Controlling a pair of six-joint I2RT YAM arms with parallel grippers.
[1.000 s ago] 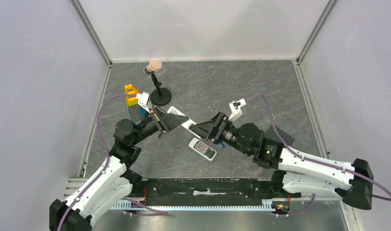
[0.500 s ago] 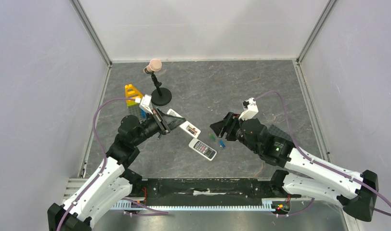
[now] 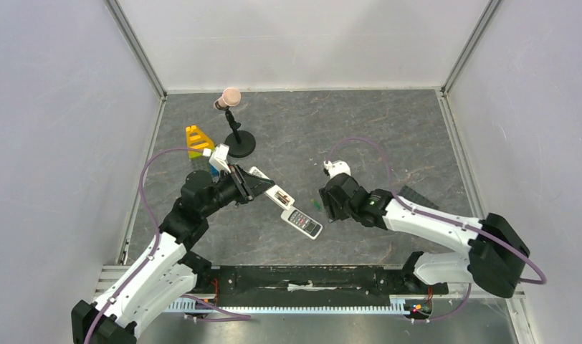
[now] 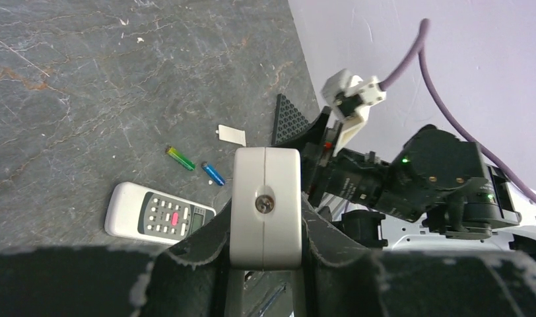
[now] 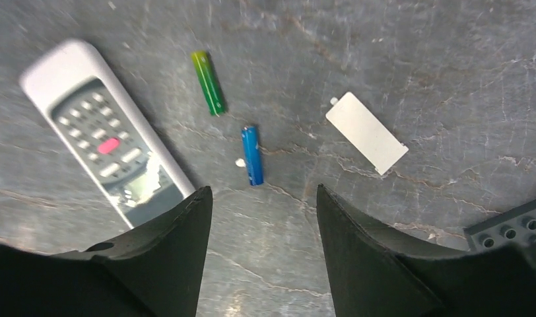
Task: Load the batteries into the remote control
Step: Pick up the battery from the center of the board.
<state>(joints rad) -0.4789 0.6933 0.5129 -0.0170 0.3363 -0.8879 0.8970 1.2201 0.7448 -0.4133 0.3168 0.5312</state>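
The remote control (image 3: 302, 223) with a dark grey button face lies face up on the table; it also shows in the right wrist view (image 5: 107, 152) and the left wrist view (image 4: 160, 214). A green battery (image 5: 208, 82) and a blue battery (image 5: 252, 155) lie beside it, also visible in the left wrist view as green (image 4: 180, 158) and blue (image 4: 213, 173). My right gripper (image 5: 264, 191) is open and empty, low over the table just short of the blue battery. My left gripper (image 4: 265, 221) is shut on a longer white remote (image 3: 274, 192), held above the table.
A small white battery cover (image 5: 366, 132) lies right of the batteries. A dark studded baseplate (image 3: 417, 197) lies beyond the right arm. A microphone stand (image 3: 234, 129) and yellow bricks (image 3: 196, 137) stand at the back left.
My right gripper let go of the longer white remote, pulled away and swung down over the two batteries. My left gripper kept hold of that remote and shifted slightly.
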